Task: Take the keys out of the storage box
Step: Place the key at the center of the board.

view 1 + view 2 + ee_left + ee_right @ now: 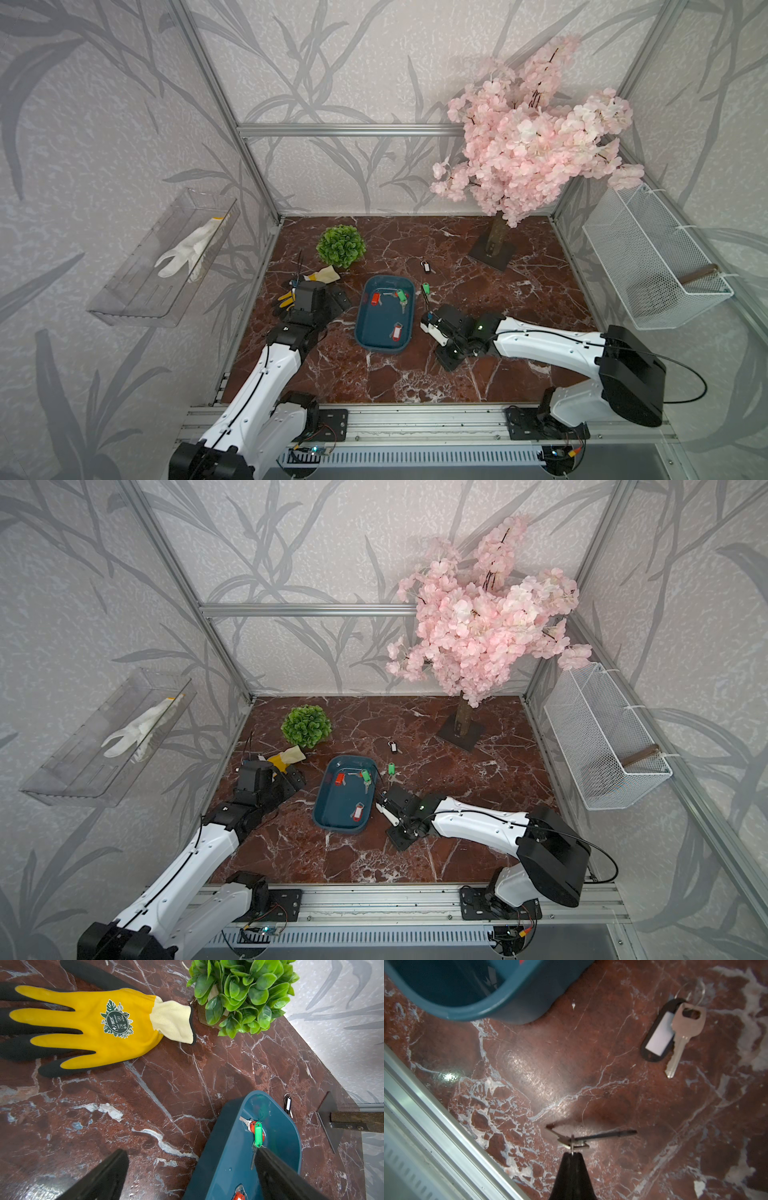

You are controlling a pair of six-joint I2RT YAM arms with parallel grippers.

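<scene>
1. The box is a dark teal, shallow tray with rounded corners. It is set on the red marble-patterned surface between the two arms.
2. At least three keys are seen inside it in both top views. Each is small and silver, with a plastic tag. Two tags are red and one is green.
3. Outside the box, a green-tagged key is laid just beside the far right rim. A black-tagged key with a white label is placed farther back on the surface.
4. In the right wrist view, a black tag with a white label and a silver key is shown flat on the surface near a box corner. It is not the same key as the one farther back.
5. The right arm is stretched low across the surface towards the box's right side. The right end effector is closed tight on a key ring carrying a silver key. The tag is seen edge-on, so its colour cannot be told.
6. The left arm is extended forward along the left side. The left end effector is held wide apart and empty at the box's left rim, with both fingers outside it. A yellow glove is laid just beyond it.
</scene>
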